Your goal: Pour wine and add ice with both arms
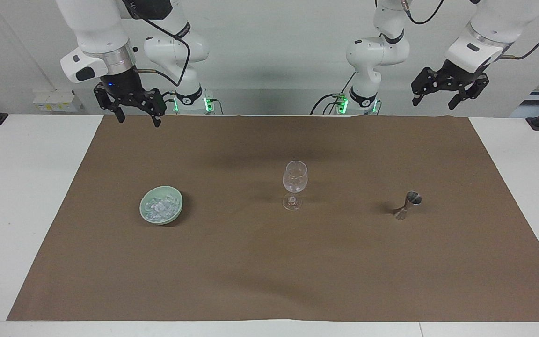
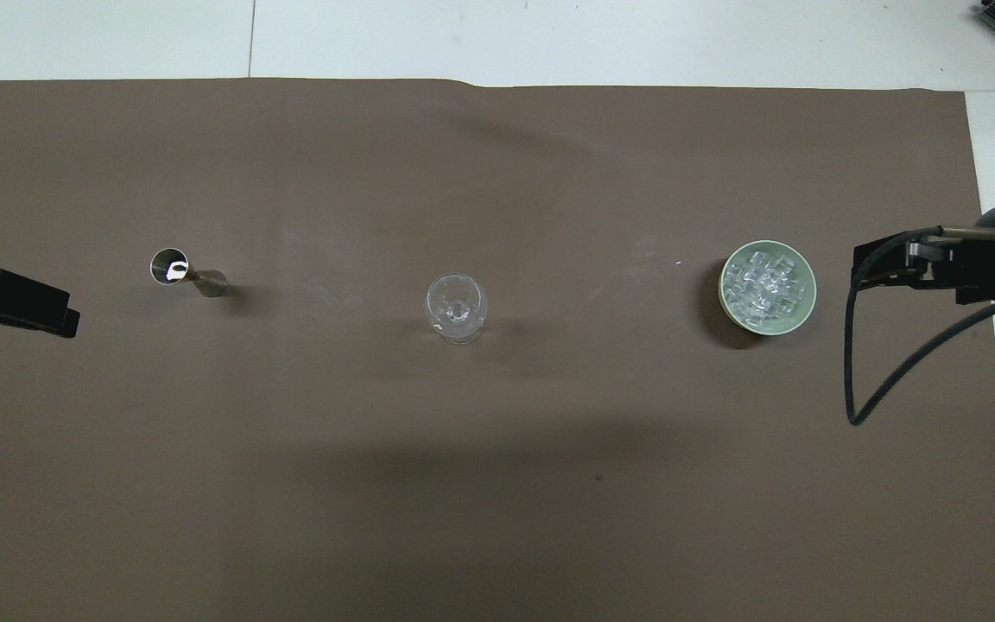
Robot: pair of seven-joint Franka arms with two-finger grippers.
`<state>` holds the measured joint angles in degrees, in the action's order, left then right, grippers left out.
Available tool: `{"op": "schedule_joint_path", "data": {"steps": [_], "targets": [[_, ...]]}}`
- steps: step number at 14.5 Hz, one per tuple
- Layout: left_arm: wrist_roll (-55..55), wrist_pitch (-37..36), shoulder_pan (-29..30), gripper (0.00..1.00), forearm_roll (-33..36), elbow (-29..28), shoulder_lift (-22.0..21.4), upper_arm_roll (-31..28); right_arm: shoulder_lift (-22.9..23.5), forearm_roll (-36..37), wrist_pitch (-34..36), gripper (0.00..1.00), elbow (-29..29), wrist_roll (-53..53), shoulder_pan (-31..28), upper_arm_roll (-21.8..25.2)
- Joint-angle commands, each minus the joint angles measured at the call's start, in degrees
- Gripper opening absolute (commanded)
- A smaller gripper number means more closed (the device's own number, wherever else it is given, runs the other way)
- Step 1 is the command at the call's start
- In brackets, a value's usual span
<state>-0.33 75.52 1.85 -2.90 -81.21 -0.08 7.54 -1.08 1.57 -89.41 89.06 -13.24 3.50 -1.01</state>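
A wine glass (image 1: pixel 294 184) stands upright near the middle of the brown mat (image 1: pixel 269 271), with no drink visible in it. Toward the right arm's end of the table sits a pale green bowl (image 1: pixel 144 211) holding the ice (image 1: pixel 159 207), a heap of small clear chunks. Toward the left arm's end, well apart from the glass, a small metal measuring cup (image 1: pixel 407 204) stands on the mat. The right gripper (image 1: pixel 137 118) hangs in the air over the mat at its own end, its jaws spread wide and holding nothing. The left gripper (image 1: pixel 435 102) hangs high over the mat at its own end, jaws also wide apart and empty.
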Motion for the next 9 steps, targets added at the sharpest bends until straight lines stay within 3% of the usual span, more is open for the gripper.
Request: {"op": "schedule_joint_path", "data": {"steps": [1, 9], "targets": [[-5.6, 0.9, 0.3, 1.00, -1.0, -2.5, -1.1, -0.3, -0.2, -1.1, 0.3, 1.00, 0.3, 1.5, -0.8, -0.1], [-19.3, 3.1, 1.0, 1.00, -3.6, -5.5, 0.5, -1.8, -0.2, -1.1, 0.3, 1.00, 0.3, 1.5, -0.8, -0.1]]}}
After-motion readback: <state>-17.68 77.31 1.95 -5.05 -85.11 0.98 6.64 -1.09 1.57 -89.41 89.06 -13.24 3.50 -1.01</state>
